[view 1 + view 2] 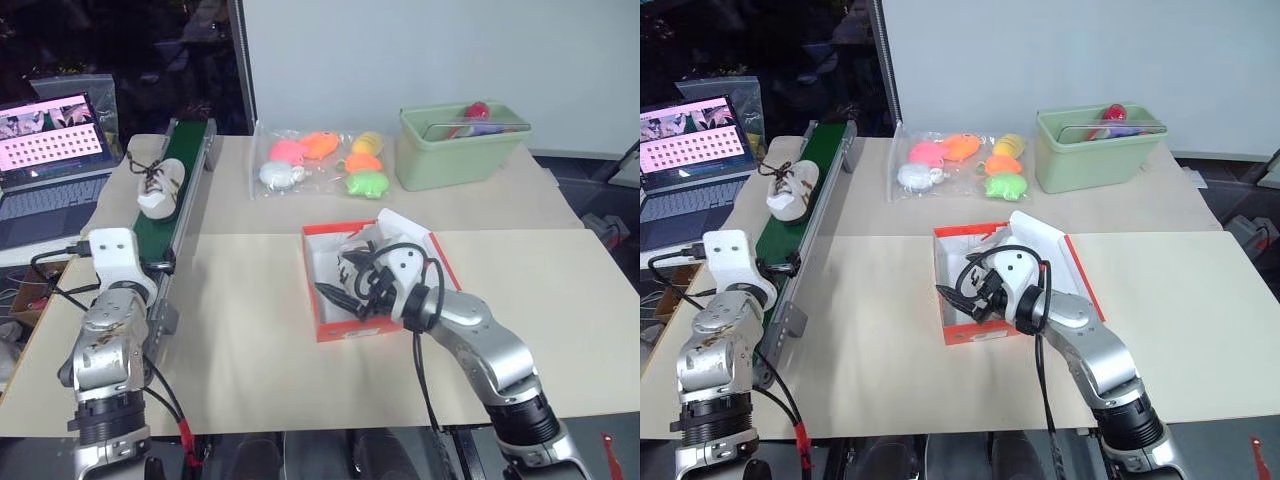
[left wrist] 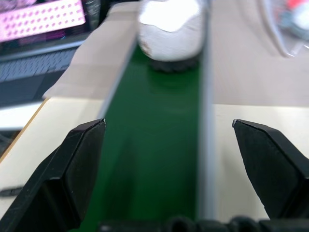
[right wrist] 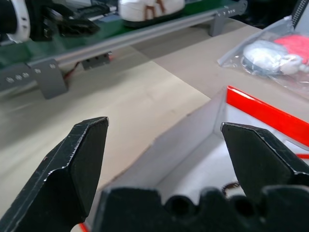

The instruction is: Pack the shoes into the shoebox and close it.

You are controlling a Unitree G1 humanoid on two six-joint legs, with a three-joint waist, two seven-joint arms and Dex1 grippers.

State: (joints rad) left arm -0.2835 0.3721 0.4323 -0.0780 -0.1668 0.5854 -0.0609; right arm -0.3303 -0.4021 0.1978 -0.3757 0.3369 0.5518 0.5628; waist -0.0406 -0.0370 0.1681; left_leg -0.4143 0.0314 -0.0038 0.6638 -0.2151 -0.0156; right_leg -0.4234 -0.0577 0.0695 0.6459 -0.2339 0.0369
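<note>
One sneaker [image 1: 160, 187] on belt [image 1: 185, 175], one open shoebox [image 1: 322, 330]

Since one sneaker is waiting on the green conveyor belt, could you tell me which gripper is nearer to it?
Left. The left gripper is open over the conveyor belt, facing the sneaker further along it. The right gripper is open above the shoebox, well off to the side.
</note>
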